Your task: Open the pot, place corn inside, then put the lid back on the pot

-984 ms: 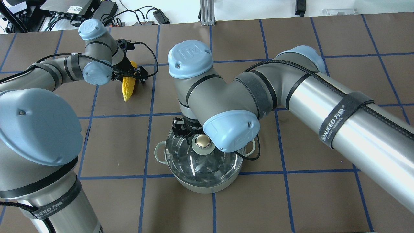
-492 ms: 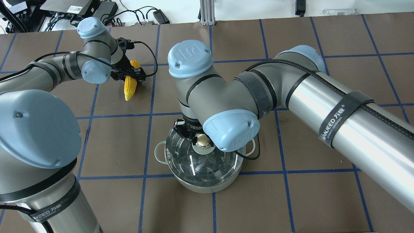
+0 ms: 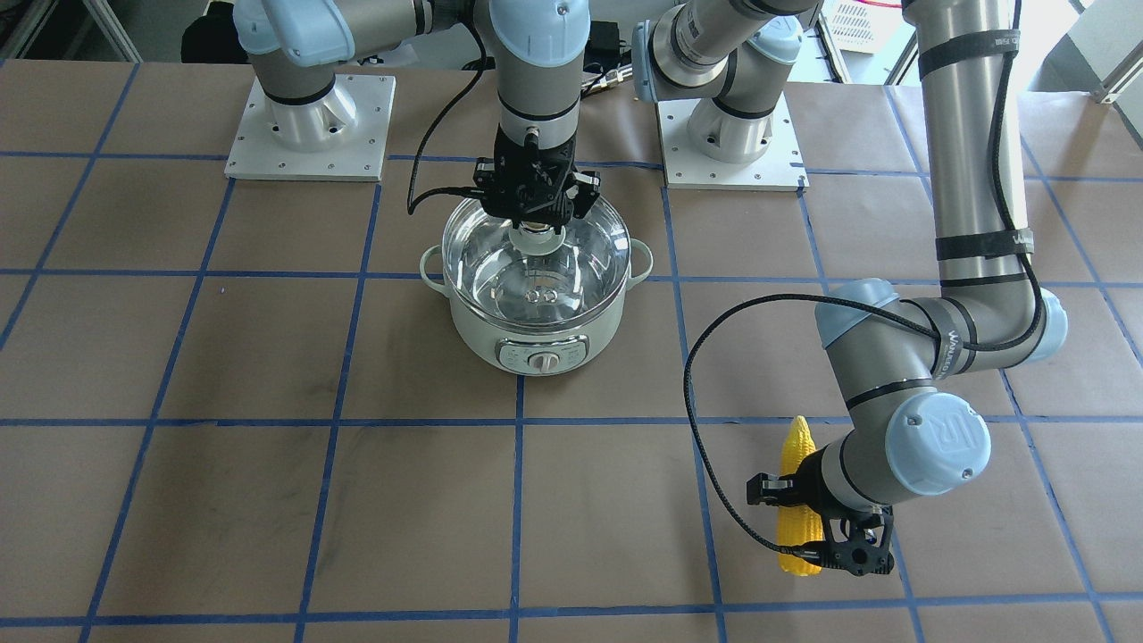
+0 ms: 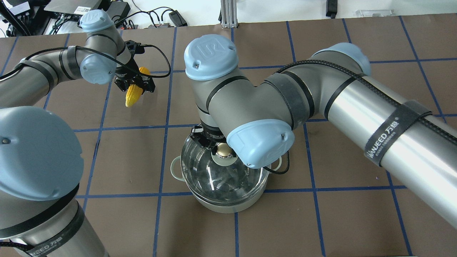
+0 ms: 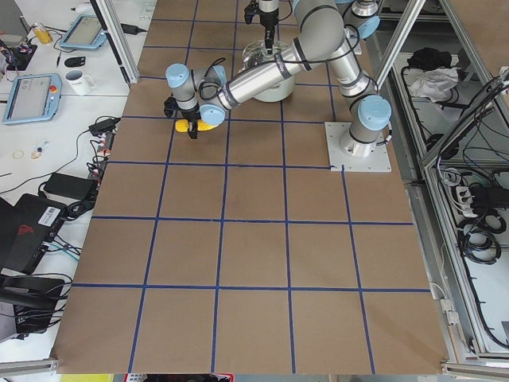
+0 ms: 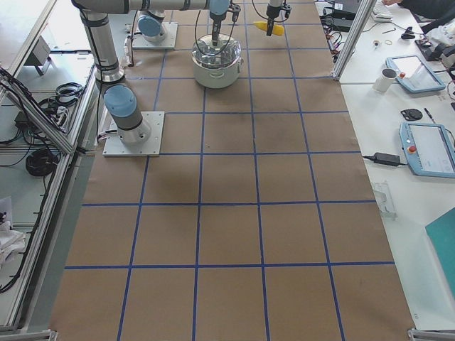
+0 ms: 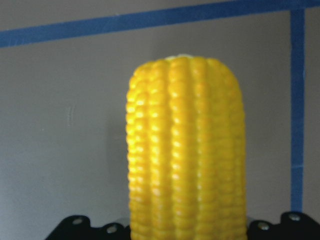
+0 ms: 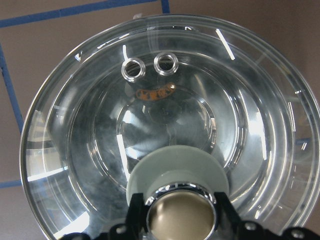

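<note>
Holds the corn (image 4: 130,95) crosswise in the left jaws, closed on its middle, with one end sticking out past each side of them and the brown worktop (image 3: 268,500) below. Shows, in the left wrist view, a blunt end of bumpy, glossy yellow kernels in straight rows rising beyond the black jaws. Stretches the left arm (image 4: 43,71) far out over the worktop, forearm low and wrist bent down toward the corn. Pinches the pale green, gold-capped knob (image 4: 224,151) of the lid (image 3: 580,259) in the right jaws, closed on either side of it, so that the clear glass dome with its thin metal rim and two metal-ringed vent holes (image 8: 134,69) spreads out just below them. Bends the right arm (image 4: 250,103) at the elbow, last link pointing straight down over the knob. Has the pot (image 3: 473,326) directly beneath the right jaws and well apart from the left ones: round, pale mint-green, shiny steel inside, a small loop handle (image 3: 425,268) at each side, a silver dial (image 3: 544,362) on the front panel. Cannot tell whether the lid's rim rests on the pot or hangs just above it.
</note>
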